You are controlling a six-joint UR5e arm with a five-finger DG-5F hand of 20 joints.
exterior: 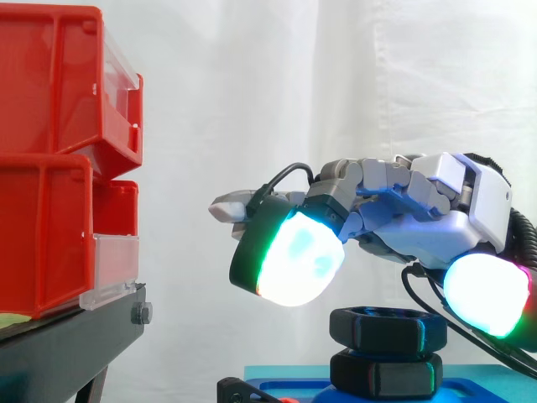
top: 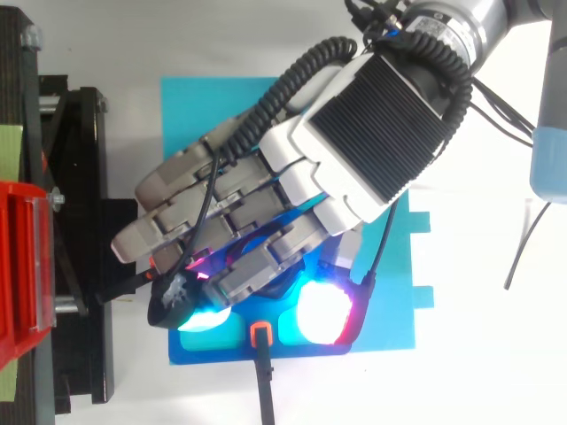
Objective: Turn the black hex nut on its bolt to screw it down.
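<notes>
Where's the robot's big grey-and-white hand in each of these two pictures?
Side view: the grey-and-white robot hand is right of centre, above the black hex nut.
Top view: it is at centre, over the flat blue base plate.
Shared landmark: that plate.

Lab test bench: white curtain, red bins, black stand.

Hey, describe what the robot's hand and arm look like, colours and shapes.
The hand has chunky segmented fingers in grey and white, two digits ending in thick rounded pads glowing white-cyan with green and red rims. A black ribbed panel covers its back. The arm behind it is a silver-grey cylinder.
</notes>
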